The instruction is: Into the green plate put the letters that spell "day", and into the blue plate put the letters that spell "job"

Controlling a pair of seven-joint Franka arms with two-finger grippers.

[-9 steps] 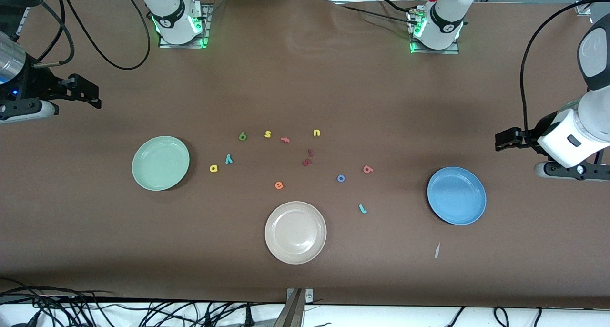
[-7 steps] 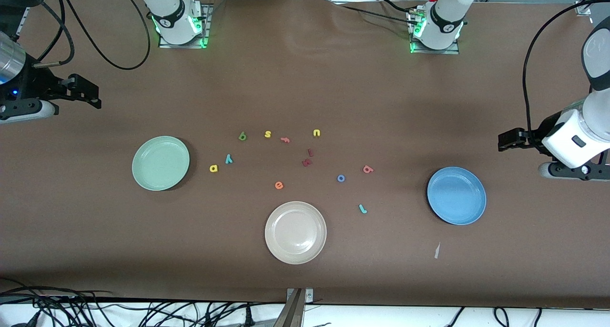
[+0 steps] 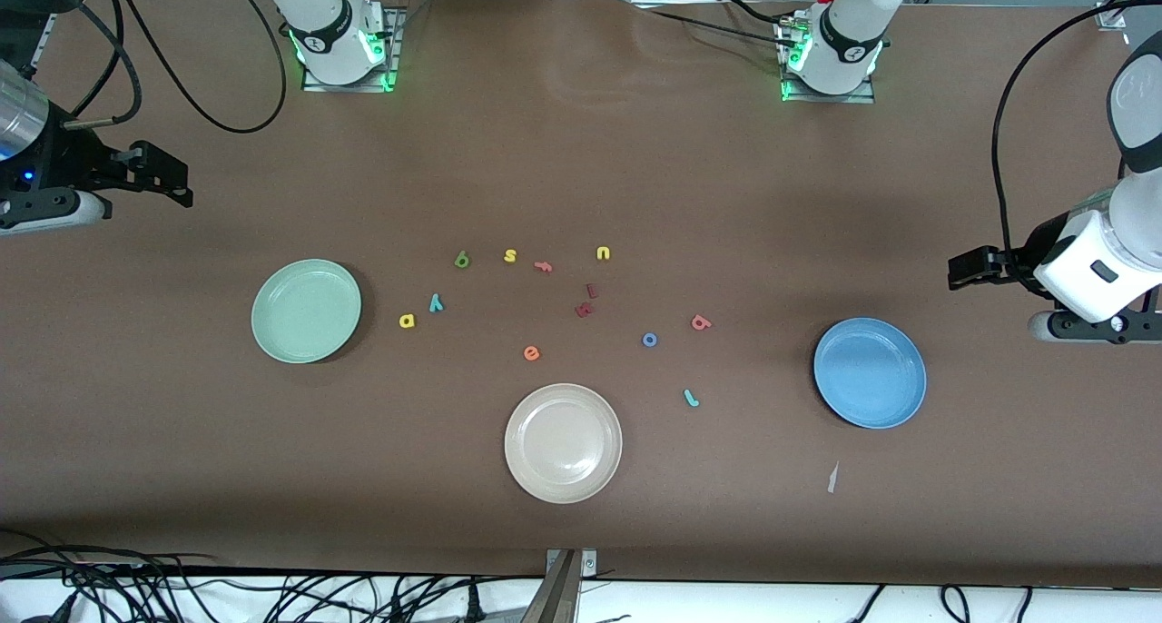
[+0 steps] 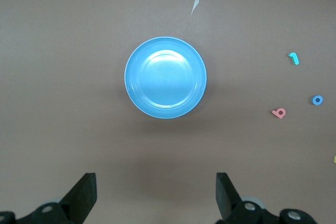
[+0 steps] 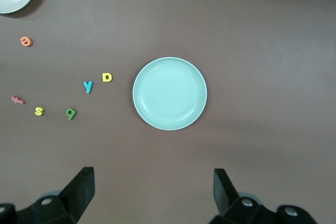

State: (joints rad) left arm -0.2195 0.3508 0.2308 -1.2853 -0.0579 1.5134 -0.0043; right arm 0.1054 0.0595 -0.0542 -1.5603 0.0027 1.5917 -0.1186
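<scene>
Letters "d", "a", "y", "j", "o", "b" lie on the worktop; green plate and blue plate hold nothing. Left tool and right tool hover wide open, empty.

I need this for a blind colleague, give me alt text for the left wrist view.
A round blue plate sits empty on the brown table. Beside it lie a salmon-red "b", a blue "o" and a teal "j". The open left gripper hovers over bare table.
</scene>
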